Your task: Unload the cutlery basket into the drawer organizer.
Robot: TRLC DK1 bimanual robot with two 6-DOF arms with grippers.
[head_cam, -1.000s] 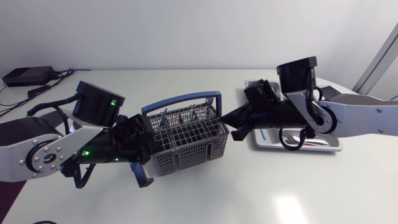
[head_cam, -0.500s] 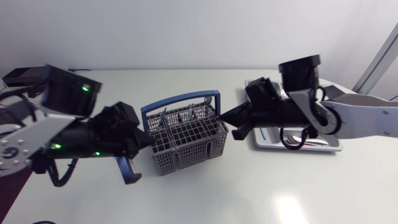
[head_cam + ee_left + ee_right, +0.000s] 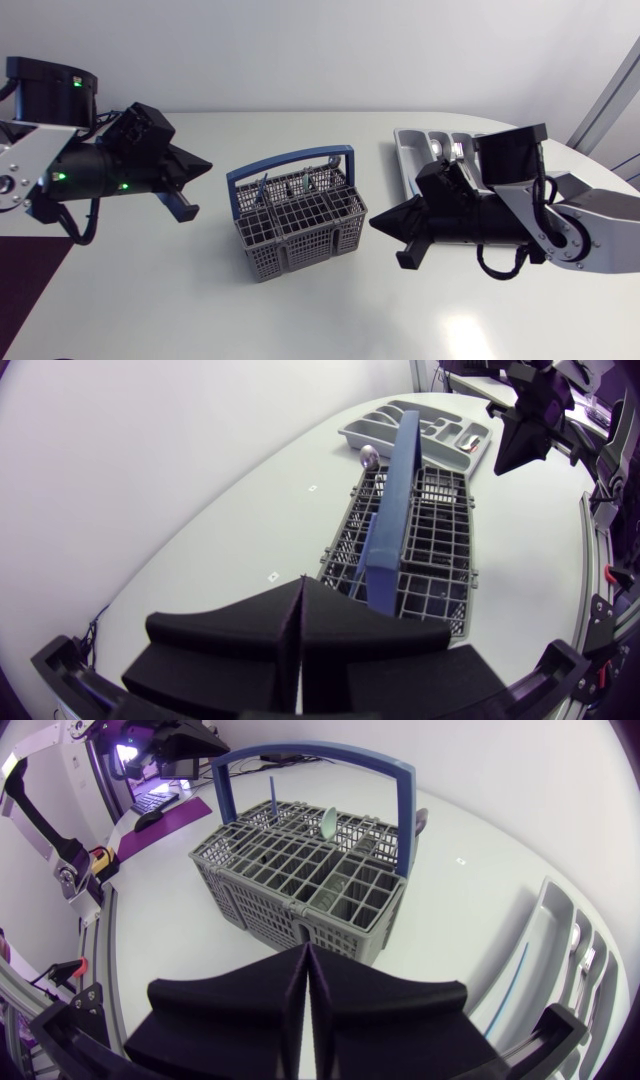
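Cutlery basket point(image 3: 300, 225) at middle of counter point(image 3: 330, 320), utensils point(image 3: 328, 820) inside. Drawer organizer point(image 3: 420, 145) near counter's far right edge. Left hand point(image 3: 203, 165), right hand point(image 3: 376, 222) both closed, empty, flanking basket

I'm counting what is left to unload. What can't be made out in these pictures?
Head view: the cutlery in the basket is too small to count; grid walls hide all but the tips.
Head view: the right arm covers most of the organizer.
Right wrist view: the organizer is cut off by the edge, hiding most of its contents.
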